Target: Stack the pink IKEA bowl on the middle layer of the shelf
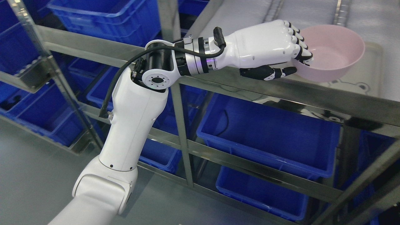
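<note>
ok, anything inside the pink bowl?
The pink bowl looks empty: bare pink floor and far wall. The left hand grips its near rim, fingers curled inside and thumb outside, hiding that part of the inner wall. Below it lies a pale tray on the shelf.

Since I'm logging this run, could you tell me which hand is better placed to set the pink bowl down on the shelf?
The left hand. It already grips the pink bowl by its near rim, fingers inside and thumb under the wall, over the steel shelf. The right arm is out of view.
</note>
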Motion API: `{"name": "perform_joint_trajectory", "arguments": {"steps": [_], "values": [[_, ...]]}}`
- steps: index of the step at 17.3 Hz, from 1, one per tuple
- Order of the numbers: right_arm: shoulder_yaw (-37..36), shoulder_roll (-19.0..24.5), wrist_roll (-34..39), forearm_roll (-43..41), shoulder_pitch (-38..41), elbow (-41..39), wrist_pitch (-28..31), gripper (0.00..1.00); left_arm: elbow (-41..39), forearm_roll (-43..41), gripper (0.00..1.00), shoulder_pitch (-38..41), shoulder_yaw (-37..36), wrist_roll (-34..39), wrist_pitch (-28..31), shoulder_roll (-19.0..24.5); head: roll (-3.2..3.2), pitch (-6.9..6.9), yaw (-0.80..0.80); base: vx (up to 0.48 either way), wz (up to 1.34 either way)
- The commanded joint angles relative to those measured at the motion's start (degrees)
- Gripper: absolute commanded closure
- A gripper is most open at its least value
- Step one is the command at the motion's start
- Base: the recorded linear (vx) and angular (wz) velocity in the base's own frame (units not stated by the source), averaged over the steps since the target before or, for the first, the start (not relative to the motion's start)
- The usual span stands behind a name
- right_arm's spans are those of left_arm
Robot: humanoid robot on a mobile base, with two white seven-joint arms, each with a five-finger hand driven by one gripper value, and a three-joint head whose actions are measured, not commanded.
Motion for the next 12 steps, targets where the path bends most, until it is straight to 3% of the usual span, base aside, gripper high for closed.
{"name": "perform_joint_trajectory", "arguments": {"steps": [1, 5, 12], "values": [[0.26, -1.00, 0.04, -0.06, -0.03, -1.00, 0.03, 0.00, 1.70, -9.90, 0.95, -3.91, 12.28, -4.88, 1.45, 1.01, 0.00, 0.00, 0.00, 0.059, -1.15], [0.26, -1.00, 0.04, -0.06, -0.03, -1.00, 0.03, 0.00, 1.88, -19.94, 0.95, -3.57, 20.48, -10.18, 3.66, 1.01, 0.00, 0.00, 0.00, 0.039, -0.74], [0.26, -1.00, 0.04, -0.06, -0.03, -1.00, 0.03, 0.00, 6.44, -23.99, 0.95, -1.46, 18.99, -11.23, 3.66, 1.01, 0.00, 0.00, 0.00, 0.045, -0.38]]}}
